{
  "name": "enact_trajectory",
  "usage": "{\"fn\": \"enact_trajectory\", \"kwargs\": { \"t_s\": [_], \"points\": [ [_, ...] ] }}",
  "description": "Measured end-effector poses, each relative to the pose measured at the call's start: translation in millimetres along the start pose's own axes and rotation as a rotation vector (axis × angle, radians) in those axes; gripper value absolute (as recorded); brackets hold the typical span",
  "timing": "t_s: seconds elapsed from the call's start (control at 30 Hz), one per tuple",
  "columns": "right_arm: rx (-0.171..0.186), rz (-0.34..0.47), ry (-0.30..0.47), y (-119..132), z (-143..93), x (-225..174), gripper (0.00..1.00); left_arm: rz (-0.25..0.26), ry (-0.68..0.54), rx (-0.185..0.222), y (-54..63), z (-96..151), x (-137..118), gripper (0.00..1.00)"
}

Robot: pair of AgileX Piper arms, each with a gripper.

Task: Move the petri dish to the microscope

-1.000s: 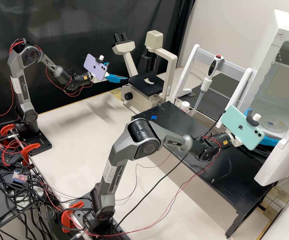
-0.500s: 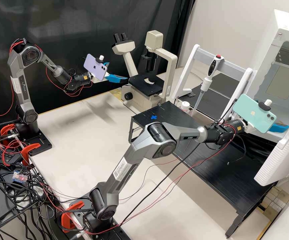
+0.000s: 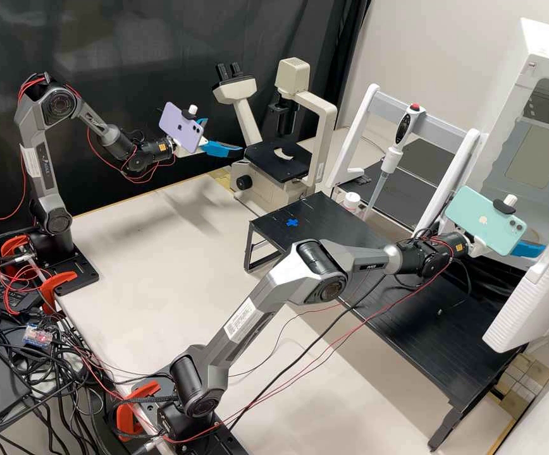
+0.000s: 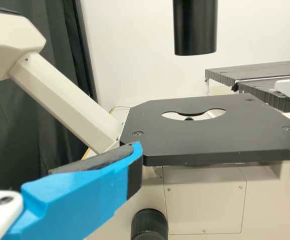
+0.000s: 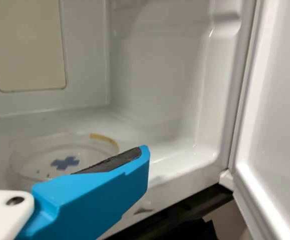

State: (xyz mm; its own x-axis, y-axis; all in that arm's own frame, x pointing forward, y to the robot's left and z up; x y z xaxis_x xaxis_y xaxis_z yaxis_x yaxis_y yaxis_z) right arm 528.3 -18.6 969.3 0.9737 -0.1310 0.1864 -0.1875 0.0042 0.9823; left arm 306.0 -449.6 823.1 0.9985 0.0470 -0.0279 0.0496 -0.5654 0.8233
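Observation:
In the high view, the right gripper [image 3: 529, 248], behind a mint phone, is at the opening of the white chamber. The right wrist view has the right gripper [image 5: 142, 152] open, one blue finger in front of the clear round petri dish [image 5: 39, 156], which lies on the chamber floor around a blue cross; the finger hides part of its near side. At the back left, the left gripper [image 3: 224, 136] is held open beside the microscope [image 3: 279, 159]. Seen from the left wrist, the left gripper [image 4: 137, 148] has a finger before the black microscope stage [image 4: 210, 142], which bears no dish.
A black raised platform [image 3: 407, 316] with a blue cross [image 3: 292, 222] runs below the right arm. Behind it stand a white rack [image 3: 442, 120], a pipette [image 3: 391, 158] and a white-capped bottle [image 3: 351, 201]. The chamber's door [image 3: 534, 297] stands open at the right.
The right arm has stretched out to the right, carrying its gripper farther toward the chamber, with only a small shift in the last half second. The left arm has kept still.

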Motion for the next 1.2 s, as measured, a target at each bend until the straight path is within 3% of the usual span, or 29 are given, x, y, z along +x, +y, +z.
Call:
{"fn": "enact_trajectory", "kwargs": {
  "t_s": [0.4,0.93,0.97,1.2],
  "points": [
    [-0.032,-0.016,0.008,-12,6,9,1.00,0.000,0.000,0.000,0.0,0,0,1.00],
    [-0.011,-0.051,0.040,-18,9,24,1.00,0.000,0.000,0.000,0.0,0,0,1.00],
    [-0.008,-0.057,0.040,-18,9,25,0.00,0.000,0.000,0.000,0.0,0,0,1.00],
    [-0.004,-0.095,0.044,-19,13,25,0.00,0.000,0.000,0.000,0.0,0,0,1.00]
  ]
}}
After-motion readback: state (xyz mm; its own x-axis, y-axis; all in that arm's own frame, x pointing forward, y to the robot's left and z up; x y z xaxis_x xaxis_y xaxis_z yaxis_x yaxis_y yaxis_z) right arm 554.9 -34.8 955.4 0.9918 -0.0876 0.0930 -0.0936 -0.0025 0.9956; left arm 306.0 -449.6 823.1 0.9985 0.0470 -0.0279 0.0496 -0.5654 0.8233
